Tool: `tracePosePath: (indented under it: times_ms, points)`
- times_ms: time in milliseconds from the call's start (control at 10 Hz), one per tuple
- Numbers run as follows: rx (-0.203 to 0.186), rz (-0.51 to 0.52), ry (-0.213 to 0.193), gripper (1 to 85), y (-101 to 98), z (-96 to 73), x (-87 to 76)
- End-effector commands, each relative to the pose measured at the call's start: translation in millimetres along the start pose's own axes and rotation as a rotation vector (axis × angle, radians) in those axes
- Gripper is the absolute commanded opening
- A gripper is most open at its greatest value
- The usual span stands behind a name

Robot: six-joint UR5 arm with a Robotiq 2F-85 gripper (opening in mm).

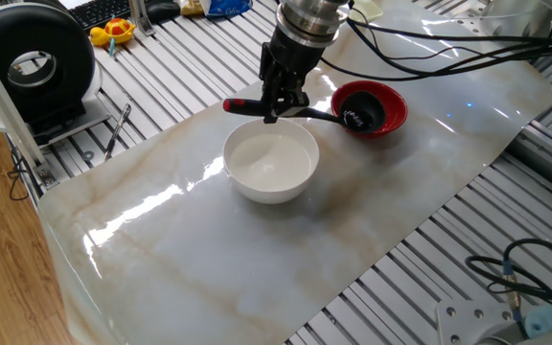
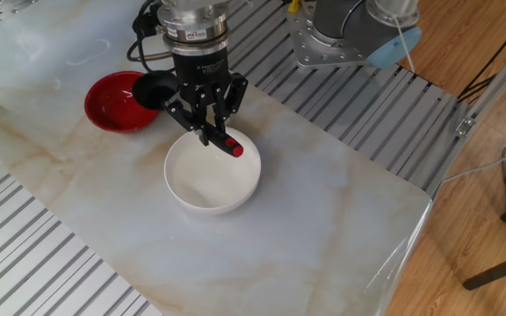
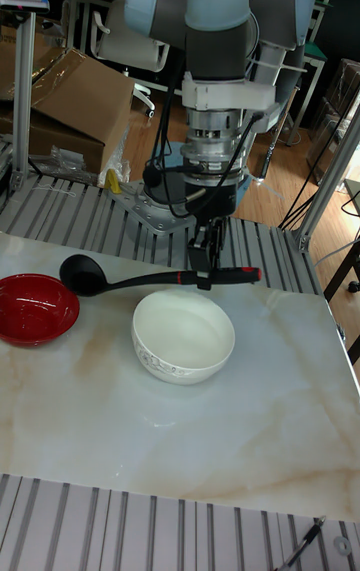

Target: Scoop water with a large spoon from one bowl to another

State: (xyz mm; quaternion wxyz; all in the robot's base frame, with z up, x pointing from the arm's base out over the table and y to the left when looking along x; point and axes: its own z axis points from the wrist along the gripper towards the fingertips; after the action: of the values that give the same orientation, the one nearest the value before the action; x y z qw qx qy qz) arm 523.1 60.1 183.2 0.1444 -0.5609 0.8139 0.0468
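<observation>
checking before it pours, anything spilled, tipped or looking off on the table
Nothing stands out. The white bowl and red bowl both sit upright on the marble sheet, with no puddles visible. The gripper holds the ladle level by its handle, scoop near the red bowl.

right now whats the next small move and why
Probably tip the ladle to pour. The tool holds its handle roughly level, and the scoop sits over the red bowl, clear of the white bowl. No water is discernible.
</observation>
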Motion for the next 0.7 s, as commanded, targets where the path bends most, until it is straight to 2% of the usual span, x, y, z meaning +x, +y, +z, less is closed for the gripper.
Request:
tracePosePath:
  times_ms: [0,200,600]
  points:
    - [0.009,0.018,-0.02,1.3,-2.3,-1.8,-4.0]
    - [0.001,0.023,-0.047,1.3,-0.3,-2.0,-11.2]
    - [0.006,-0.01,-0.028,1.3,-7.6,-0.9,3.9]
